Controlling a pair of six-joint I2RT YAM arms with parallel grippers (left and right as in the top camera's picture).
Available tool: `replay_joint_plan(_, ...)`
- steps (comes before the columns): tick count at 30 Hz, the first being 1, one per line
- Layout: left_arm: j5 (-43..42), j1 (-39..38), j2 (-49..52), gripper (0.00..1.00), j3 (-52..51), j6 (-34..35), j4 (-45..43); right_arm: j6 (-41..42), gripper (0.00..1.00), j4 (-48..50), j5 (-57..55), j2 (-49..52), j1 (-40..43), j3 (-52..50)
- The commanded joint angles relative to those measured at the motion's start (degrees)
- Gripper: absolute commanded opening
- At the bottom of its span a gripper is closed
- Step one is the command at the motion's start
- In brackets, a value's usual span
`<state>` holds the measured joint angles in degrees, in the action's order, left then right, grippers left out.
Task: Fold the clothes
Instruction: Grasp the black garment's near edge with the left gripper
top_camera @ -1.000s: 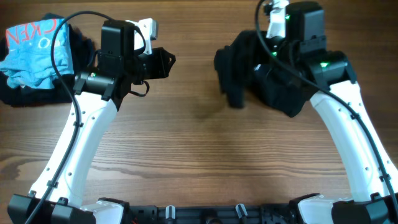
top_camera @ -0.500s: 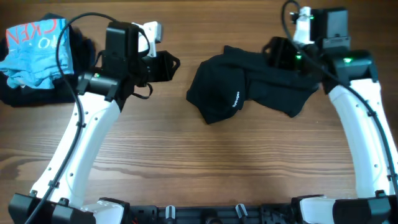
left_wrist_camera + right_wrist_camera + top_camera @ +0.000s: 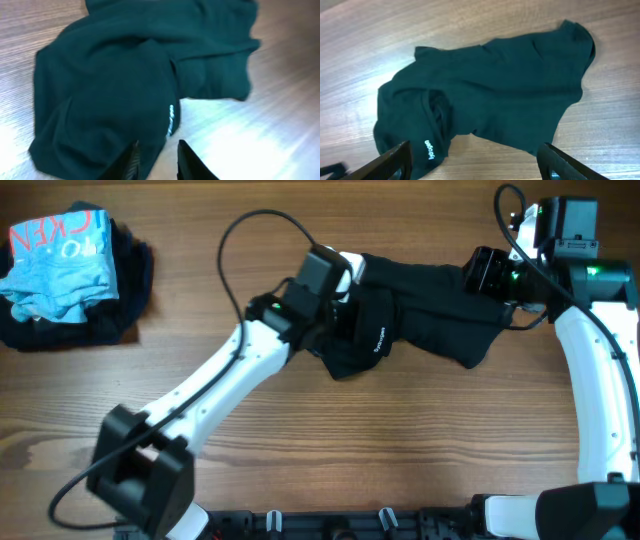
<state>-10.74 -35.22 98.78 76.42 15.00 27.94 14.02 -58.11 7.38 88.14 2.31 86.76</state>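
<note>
Your left gripper, jaws narrowly parted, hovers over the left end of the T-shirt; the cloth runs rightward to your spread, empty right gripper.

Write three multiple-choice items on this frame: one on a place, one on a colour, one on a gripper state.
1. Where on the table does the light-blue garment lie?
A. far left, on a dark pile
B. middle
C. far right

2. The logo lettering on the black T-shirt is:
A. red
B. yellow
C. white

3. The right gripper is:
A. shut on cloth
B. open, empty
C. out of view

Key:
1 A, the overhead view shows it at the far-left corner.
2 C, white letters show in both wrist views.
3 B, its jaws stand wide apart over the shirt.
</note>
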Motion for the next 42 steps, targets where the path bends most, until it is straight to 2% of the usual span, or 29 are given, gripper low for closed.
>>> replay_joint_plan(1, 5.8, -1.5, 3.6, 0.29, 0.9, -3.1, -3.2, -0.5, 0.80, -0.2, -1.0, 2.8, 0.8, 0.7)
replay_joint_plan(5, 6.4, -2.1, 6.2, 0.32, 0.9, -5.8, -6.4, -0.6, 0.80, -0.2, -1.0, 5.1, 1.4, 0.7)
replay_joint_plan(10, 6.3, -2.2, 7.6, 0.39, 0.9, -5.9, -7.4, -0.6, 0.81, -0.2, -1.0, 7.4, 1.5, 0.5)
replay_joint_plan(13, 6.0, -2.4, 7.7, 0.48, 0.9, -6.8, -7.3, -1.1, 0.82, 0.0, -1.0, 8.1, 1.5, 0.5)
replay_joint_plan(17, 3.7, -4.0, 8.0, 0.64, 0.9, -12.0, -7.2, -1.9, 0.82, 0.3, -1.0, 8.5, 1.5, 0.5)
replay_joint_plan(20, 3.8, -5.4, 8.5, 0.67, 0.9, -16.2, -7.2, -1.9, 0.82, 0.4, -1.0, 8.5, 1.9, 0.5)
replay_joint_plan(27, 7.1, -7.3, 11.7, 0.68, 0.9, -17.8, -8.6, -2.0, 0.82, 0.4, -1.0, 8.5, 5.1, 0.5)
replay_joint_plan(34, 10.7, -7.4, 14.6, 0.67, 0.9, -17.8, -13.8, -2.1, 0.83, 0.4, -1.0, 8.5, 6.4, 0.5)
replay_joint_plan(42, 13.7, -7.4, 16.3, 0.54, 0.9, -17.6, -16.2, -2.1, 0.82, 0.4, -1.0, 8.9, 6.4, 0.5)
